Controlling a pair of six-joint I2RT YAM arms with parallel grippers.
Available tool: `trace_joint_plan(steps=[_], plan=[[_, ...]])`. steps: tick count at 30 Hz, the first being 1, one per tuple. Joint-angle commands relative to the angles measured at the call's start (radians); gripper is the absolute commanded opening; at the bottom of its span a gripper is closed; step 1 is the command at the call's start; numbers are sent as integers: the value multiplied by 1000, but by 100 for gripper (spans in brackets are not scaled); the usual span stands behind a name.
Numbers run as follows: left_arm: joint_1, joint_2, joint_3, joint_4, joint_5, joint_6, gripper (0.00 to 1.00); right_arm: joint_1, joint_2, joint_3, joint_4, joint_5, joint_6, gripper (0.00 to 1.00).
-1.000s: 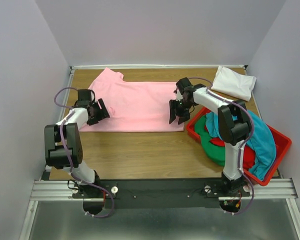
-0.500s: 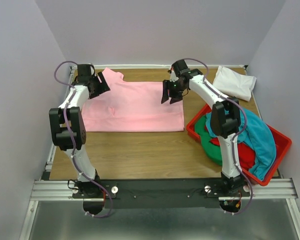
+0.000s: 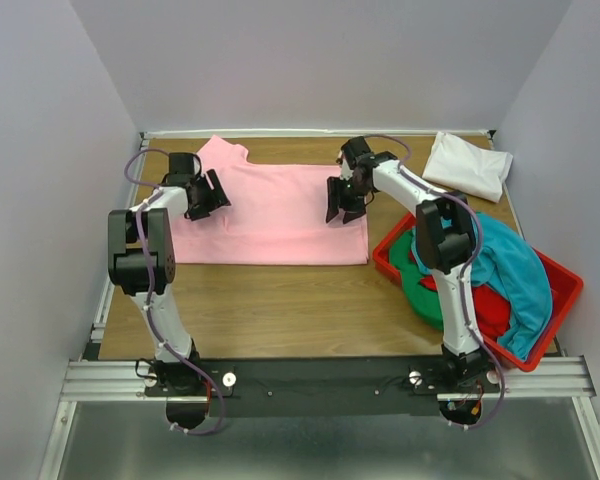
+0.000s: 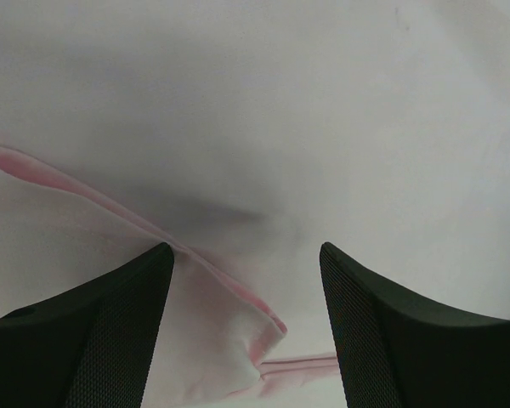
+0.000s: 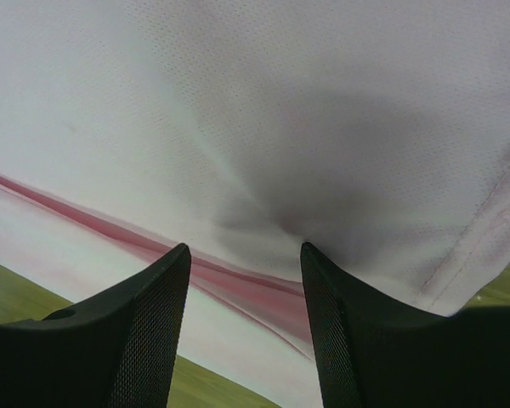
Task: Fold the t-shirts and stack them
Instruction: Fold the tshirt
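The light pink t-shirt [image 3: 270, 215] lies spread flat across the back of the table. My left gripper [image 3: 208, 195] is open over its left part by the sleeve. In the left wrist view [image 4: 246, 255] a folded pink edge [image 4: 238, 297] lies between the jaws. My right gripper [image 3: 342, 205] is open over the shirt's right part. In the right wrist view [image 5: 245, 251] the pink hem [image 5: 255, 293] lies between the jaws. A folded white t-shirt [image 3: 468, 165] lies at the back right. Teal [image 3: 520, 270], green [image 3: 420, 290] and red [image 3: 495, 318] t-shirts are heaped in the bin.
A rigid red plastic bin [image 3: 570, 283] stands at the right, close to the pink shirt's right edge. Bare wooden table [image 3: 280, 310] runs along the front. Grey walls close in the left, back and right.
Both grippers swung from the shirt's near part out to its far part, then came back a little nearer. Both stayed open. The pink shirt has not visibly moved.
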Motion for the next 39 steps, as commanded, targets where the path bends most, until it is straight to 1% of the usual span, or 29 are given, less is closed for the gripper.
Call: trace_joint_plan(steps=[1,5,7,12,17,23,26,32,34,37,39], plan=[[1,1,-94,7,-17,29,79,20,-16,-110,-5,62,1,62],[2,-33,-146,-13,-45,54,79,37,-61,-178,0,86,15,61],[4,-47,-165,-39,-85,81,79,45,-91,-228,3,92,26,61],[21,-121,-275,-59,-115,112,79,56,-144,-320,12,88,36,61],[22,-180,-358,-67,-114,112,79,74,-180,-370,17,59,69,61],[22,-252,-403,-91,-124,109,79,114,-219,-422,15,43,95,61],[21,-303,-416,-119,-155,112,79,132,-243,-442,18,39,105,61],[25,-378,-383,-188,-177,103,82,140,-286,-445,15,11,122,61],[25,-401,-349,-218,-183,109,82,140,-300,-427,12,8,131,61],[27,-411,-268,-258,-186,107,83,140,-331,-364,1,25,148,62],[27,-400,-176,-278,-181,100,83,137,-343,-312,-3,69,168,62]])
